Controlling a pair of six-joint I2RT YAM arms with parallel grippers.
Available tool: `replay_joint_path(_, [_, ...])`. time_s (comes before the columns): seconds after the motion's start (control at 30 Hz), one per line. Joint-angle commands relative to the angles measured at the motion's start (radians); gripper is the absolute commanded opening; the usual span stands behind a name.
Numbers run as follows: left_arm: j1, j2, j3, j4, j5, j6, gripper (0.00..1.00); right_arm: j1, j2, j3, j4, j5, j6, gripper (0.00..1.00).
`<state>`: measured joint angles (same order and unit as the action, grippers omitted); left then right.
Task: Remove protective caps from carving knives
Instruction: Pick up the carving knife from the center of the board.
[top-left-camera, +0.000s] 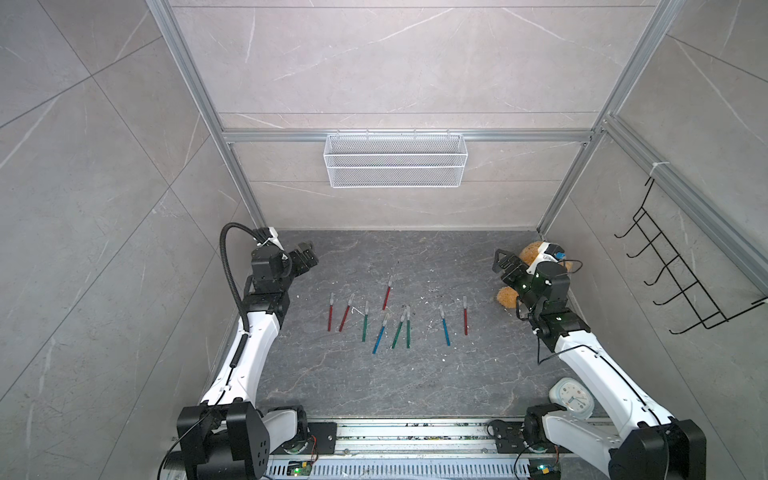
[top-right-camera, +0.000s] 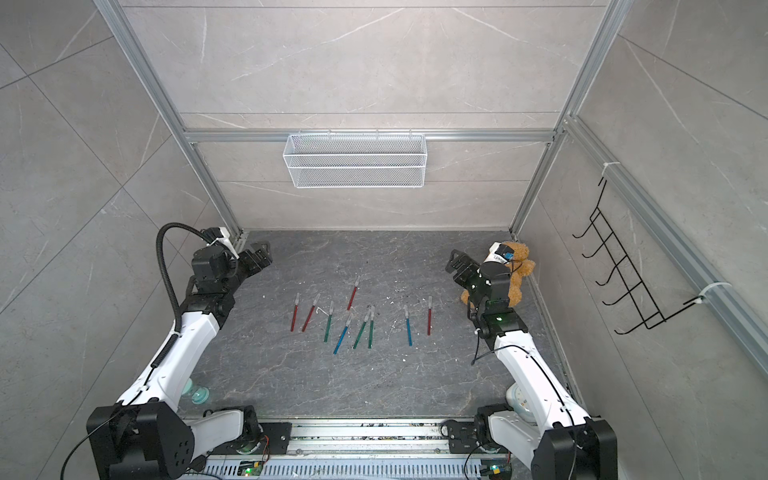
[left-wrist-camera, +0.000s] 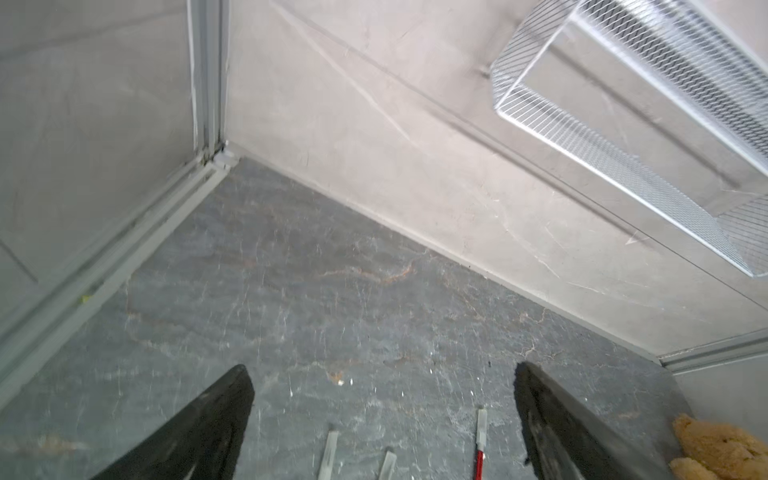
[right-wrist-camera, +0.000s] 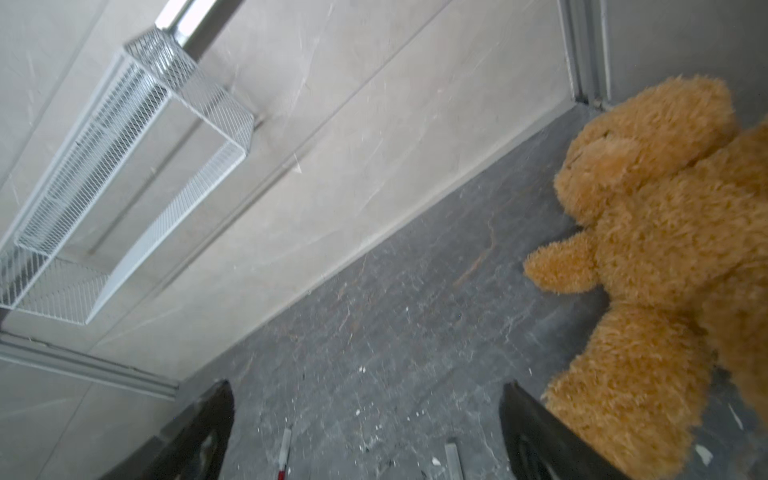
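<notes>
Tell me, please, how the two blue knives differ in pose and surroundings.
The left blue knife slants, its capped tip leaning right; the right blue knife lies nearly straight, tip slightly left. The left blue knife lies close beside green knives; the right blue knife lies apart, with a red knife on its right. Both lie flat with the capped end farthest back.

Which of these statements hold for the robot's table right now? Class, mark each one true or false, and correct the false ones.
1. Nine carving knives lie on the table. True.
2. The left gripper holds a red knife. False: its fingers stand open and hold nothing.
3. A teddy bear sits close to the right gripper. True.
4. The wire basket stands on the table. False: it hangs on the back wall.
5. Most knife handles are blue. False: two are blue, four red, three green.
</notes>
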<state>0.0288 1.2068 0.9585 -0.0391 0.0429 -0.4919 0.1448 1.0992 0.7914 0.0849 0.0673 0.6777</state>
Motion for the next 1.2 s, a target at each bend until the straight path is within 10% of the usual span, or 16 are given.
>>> replay_joint_path(0.0, [0.004,-0.004,-0.007,-0.146,0.014,-0.126,0.98,0.072,0.027,0.080,-0.136,-0.036,-0.050,1.00])
replay_joint_path(0.53, [-0.119,0.267,0.145,-0.629,-0.104,-0.111,0.94,0.583,0.192,0.108,-0.309,0.346,-0.261,1.00])
replay_joint_path(1.17, [-0.223,0.503,0.194,-0.723,-0.146,-0.008,0.72,0.696,0.228,0.062,-0.239,0.379,-0.289,1.00])
